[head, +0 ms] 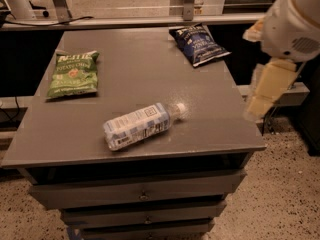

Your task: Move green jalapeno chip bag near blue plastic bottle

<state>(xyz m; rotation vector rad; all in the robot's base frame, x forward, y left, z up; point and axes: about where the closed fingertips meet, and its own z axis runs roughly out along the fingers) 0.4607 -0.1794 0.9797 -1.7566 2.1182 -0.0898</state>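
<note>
The green jalapeno chip bag (73,74) lies flat on the left side of the grey table (135,64), lettering up. The blue plastic bottle (140,125) lies on its side near the table's front middle, with its white cap pointing right. My gripper (264,93) hangs off the table's right edge, below the white arm housing (292,24), higher than the bottle. It is far from the green bag and holds nothing that I can see.
A dark blue chip bag (199,45) lies at the table's back right corner. The table is a drawer cabinet with drawers (142,194) below its front edge. A metal rail and posts (150,19) run behind it. Speckled floor (280,194) lies to the right.
</note>
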